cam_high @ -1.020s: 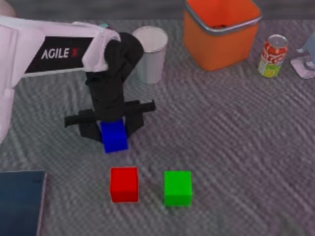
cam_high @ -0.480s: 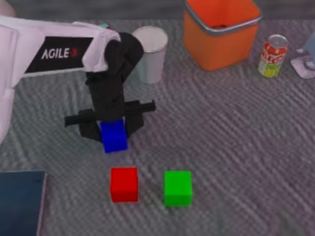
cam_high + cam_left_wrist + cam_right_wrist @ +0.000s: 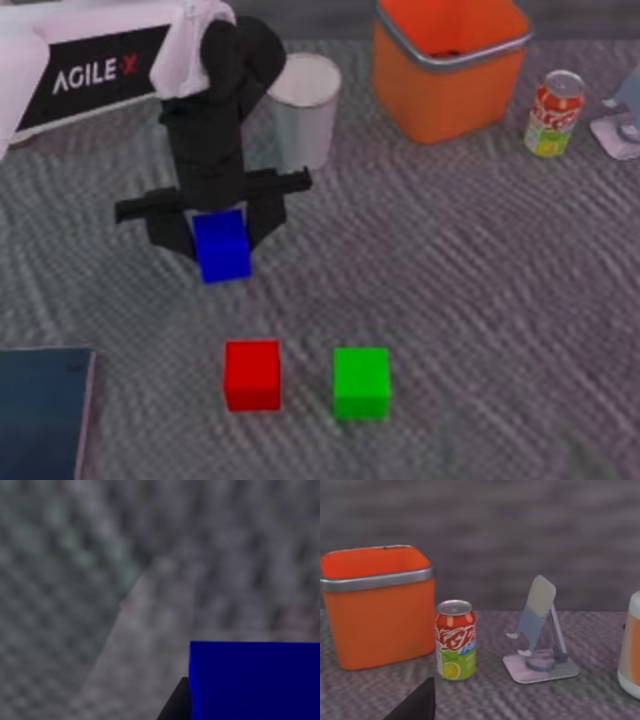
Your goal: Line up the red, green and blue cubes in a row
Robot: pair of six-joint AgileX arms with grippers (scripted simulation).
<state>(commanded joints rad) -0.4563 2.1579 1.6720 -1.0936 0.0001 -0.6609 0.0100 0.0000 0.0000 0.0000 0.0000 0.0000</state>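
The blue cube (image 3: 222,247) hangs above the table at the left, with my left gripper (image 3: 220,243) shut on it from above. In the left wrist view this blue cube (image 3: 255,680) fills the corner, with one dark fingertip (image 3: 176,705) against its side. The red cube (image 3: 252,374) and the green cube (image 3: 360,382) rest side by side on the grey cloth near the front, a gap between them, the red one nearer the blue cube. My right arm is out of the top view; only a dark part of its gripper (image 3: 415,705) shows in the right wrist view.
A white cup (image 3: 303,108) stands just behind the left gripper. An orange bin (image 3: 440,100), a soda can (image 3: 553,114) and a phone stand (image 3: 622,125) line the back right. A dark blue book (image 3: 42,410) lies at the front left corner. A white bottle (image 3: 632,645) stands beside the phone stand.
My left gripper has moved back and slightly left with the blue cube, farther from the red cube. The red and green cubes have not moved.
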